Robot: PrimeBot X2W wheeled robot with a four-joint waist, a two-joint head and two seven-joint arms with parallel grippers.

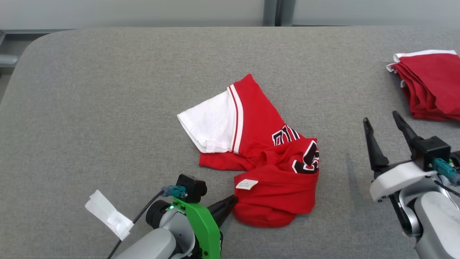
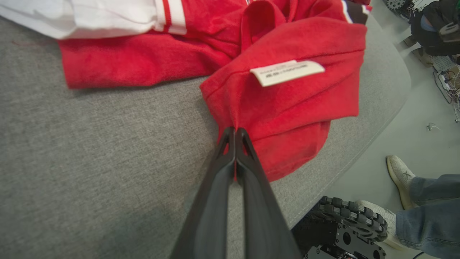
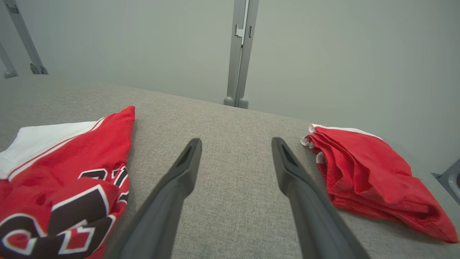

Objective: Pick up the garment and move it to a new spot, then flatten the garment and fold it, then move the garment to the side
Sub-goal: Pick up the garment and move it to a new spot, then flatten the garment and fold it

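The garment (image 1: pixel 266 162) is a red jersey with a white sleeve and black lettering, lying crumpled at the middle of the grey table (image 1: pixel 107 90). A white label shows on its near fold. My left gripper (image 1: pixel 233 200) is shut on the garment's near-left edge; the left wrist view shows the two fingers pressed together with red cloth (image 2: pixel 287 108) pinched at their tips (image 2: pixel 234 131). My right gripper (image 1: pixel 381 120) hovers open to the right of the garment, nothing between its fingers (image 3: pixel 235 144). The jersey (image 3: pixel 64 172) sits at the left of the right wrist view.
A second red garment (image 1: pixel 431 84), folded, lies at the table's far right edge (image 3: pixel 370 180). A white paper tag (image 1: pixel 107 214) lies near my left arm. Past the table's near edge in the left wrist view are the robot's wheeled base (image 2: pixel 345 226) and a person's foot (image 2: pixel 399 172).
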